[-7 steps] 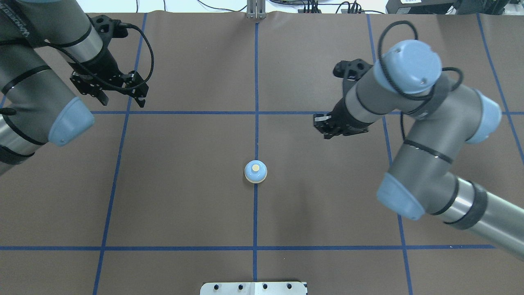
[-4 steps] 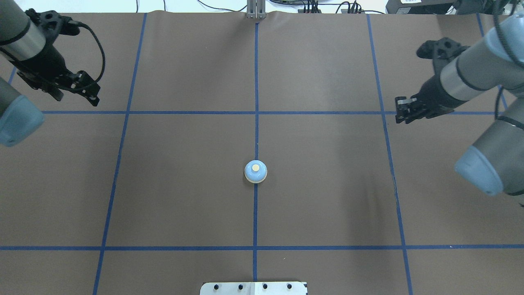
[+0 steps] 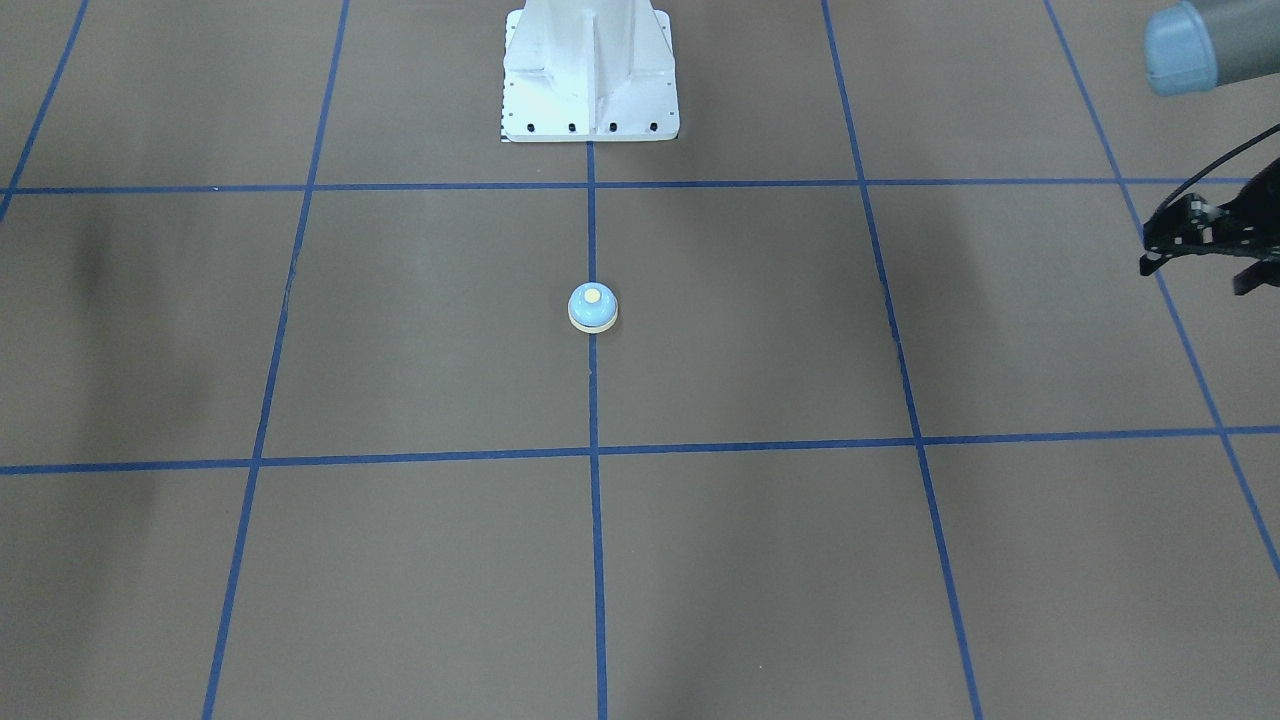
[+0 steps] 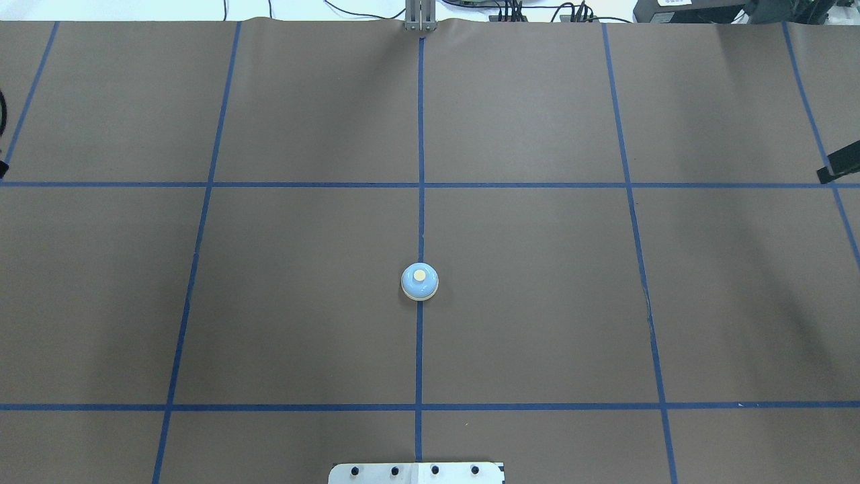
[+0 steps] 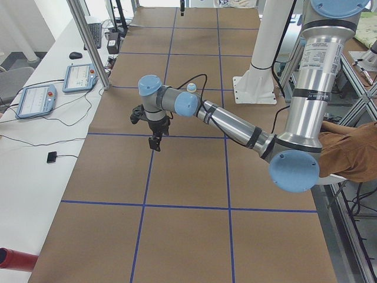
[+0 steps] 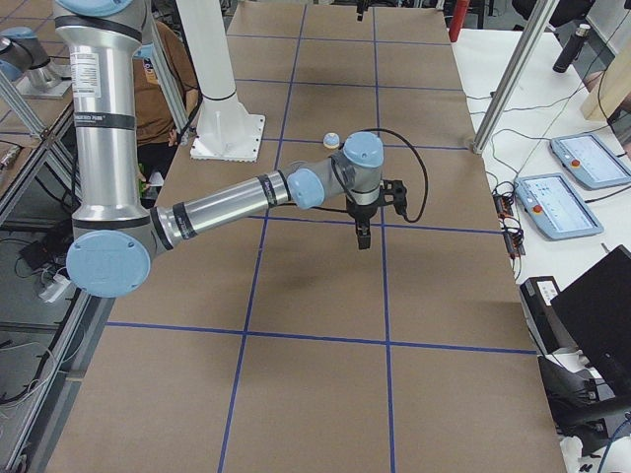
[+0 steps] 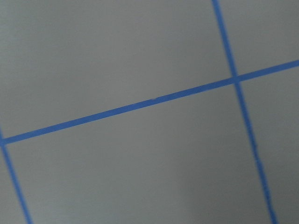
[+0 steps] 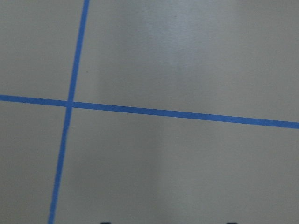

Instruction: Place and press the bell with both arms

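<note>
The bell (image 4: 420, 281), light blue with a cream button, stands upright on the centre tape line of the brown mat, with nothing touching it. It also shows in the front view (image 3: 592, 307). My left gripper (image 3: 1196, 275) hangs at the front view's right edge, far from the bell, its two fingers apart and empty. Of my right gripper (image 4: 840, 165) only a black tip shows at the overhead view's right edge; whether it is open or shut does not show. In the side views both grippers (image 5: 155, 141) (image 6: 362, 236) hover over the mat. Both wrist views show only mat and tape.
Blue tape lines (image 4: 420, 184) divide the brown mat into squares. The white mounting pedestal (image 3: 590, 70) stands at the robot's side. Teach pendants (image 5: 35, 100) lie on the white side table. A person's arm (image 5: 347, 156) shows beside the robot's base.
Both arms have swung outward from the middle, the left to the left and the right to the right, and almost left the overhead view. The bell has not moved.
</note>
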